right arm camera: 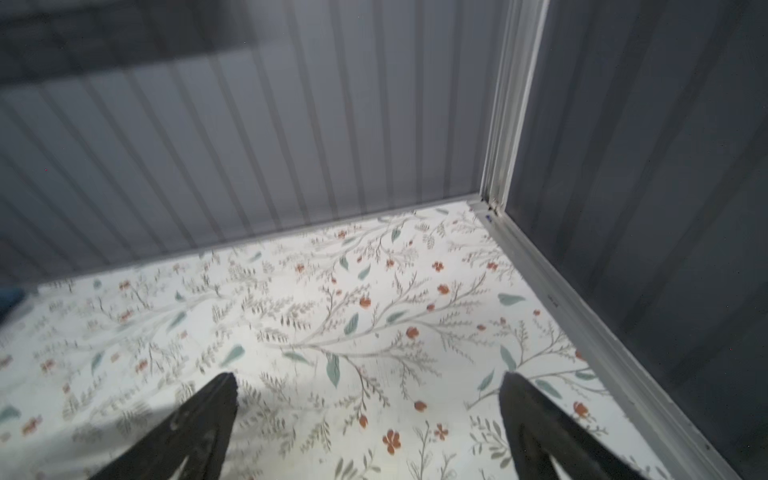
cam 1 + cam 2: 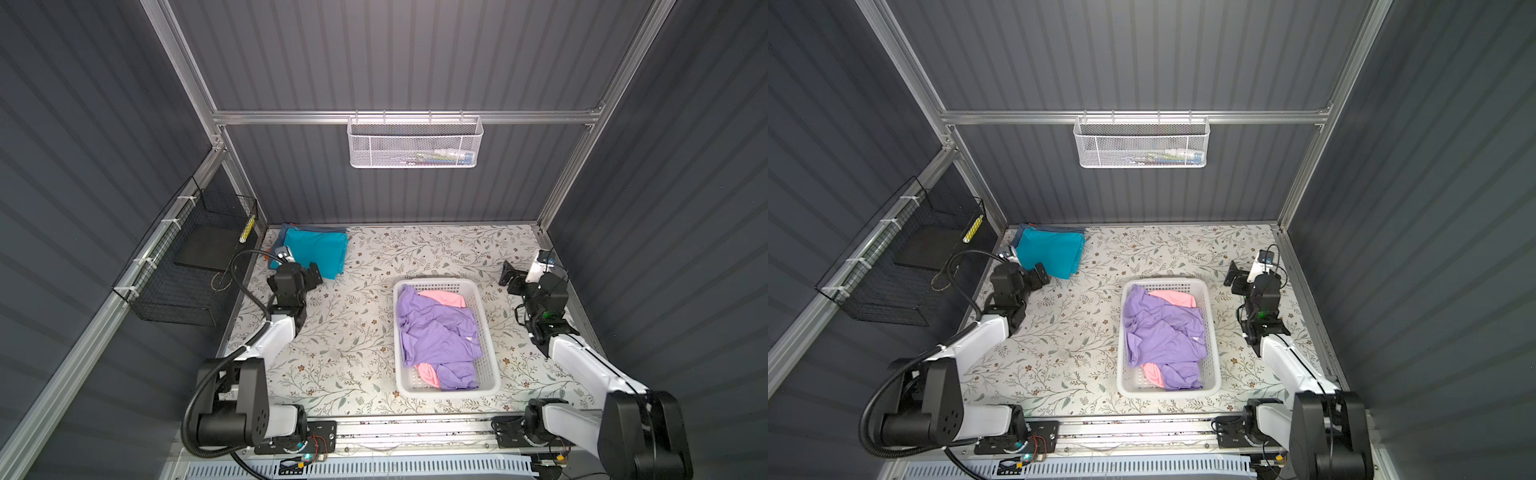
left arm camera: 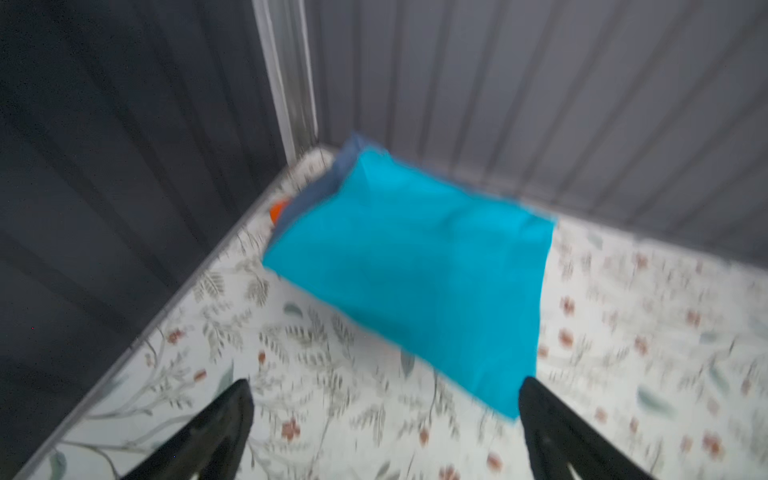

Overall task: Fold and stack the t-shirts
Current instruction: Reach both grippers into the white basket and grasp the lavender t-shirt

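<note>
black left hand (image 3: 386,384), right hand (image 1: 369,376): wide, empty

Just ahead of the left gripper (image 3: 384,392) the folded teal t-shirt (image 3: 415,270) fills the corner, while ahead of the right gripper (image 1: 368,380) the floral table (image 1: 332,311) lies bare to the corner, the white basket (image 2: 434,283) off to its left.

Both top views look down from high up and share the whole bench (image 2: 353,332). Each wrist view sits low and close: left faces the teal t-shirt (image 3: 415,270), right a back corner (image 1: 484,203).
</note>
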You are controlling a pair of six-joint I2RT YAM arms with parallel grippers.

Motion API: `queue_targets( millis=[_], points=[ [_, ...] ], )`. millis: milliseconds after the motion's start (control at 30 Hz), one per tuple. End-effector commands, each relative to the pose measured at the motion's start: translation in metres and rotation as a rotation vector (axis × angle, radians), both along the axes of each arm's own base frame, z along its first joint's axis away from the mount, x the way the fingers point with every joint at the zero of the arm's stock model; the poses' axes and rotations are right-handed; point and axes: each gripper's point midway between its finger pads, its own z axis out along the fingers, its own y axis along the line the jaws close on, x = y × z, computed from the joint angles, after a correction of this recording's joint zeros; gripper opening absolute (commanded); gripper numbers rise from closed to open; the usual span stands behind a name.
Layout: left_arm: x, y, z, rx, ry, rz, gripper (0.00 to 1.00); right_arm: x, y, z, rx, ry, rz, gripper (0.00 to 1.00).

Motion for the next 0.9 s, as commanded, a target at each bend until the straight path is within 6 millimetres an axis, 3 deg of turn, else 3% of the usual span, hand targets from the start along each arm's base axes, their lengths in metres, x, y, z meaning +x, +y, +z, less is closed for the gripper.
queue_targets(
  millis=[0, 133, 267, 400, 533, 700, 867],
  points=[
    [-0.045, 0.019, -0.02, -0.131, 0.28, 0.22, 1.0, -0.024, -0.005, -0.017, 0.05, 0.164, -0.12, 0.99],
    [-0.045, -0.018, -0.004, -0.297, 0.256, 0.053, 1.0, -0.031, 0.033, -0.008, 0.064, 0.25, -0.001, 0.99],
    [-0.055, -0.058, 0.003, -0.438, 0.255, -0.093, 1.0, -0.043, 0.095, -0.018, 0.012, 0.374, 0.191, 0.99],
    [-0.079, -0.111, 0.002, -0.336, 0.348, -0.223, 1.0, -0.066, 0.161, -0.04, 0.012, 0.47, 0.431, 0.93],
    [-0.107, -0.151, -0.023, -0.352, 0.462, -0.324, 0.94, -0.094, 0.199, -0.068, 0.004, 0.558, 0.557, 0.89],
    [-0.141, -0.2, -0.067, -0.425, 0.608, -0.418, 0.84, -0.133, 0.244, -0.123, 0.008, 0.72, 0.702, 0.87],
    [-0.169, -0.253, -0.091, -0.404, 0.685, -0.525, 0.78, -0.147, 0.268, -0.157, 0.015, 0.813, 0.77, 0.8]
  ],
)
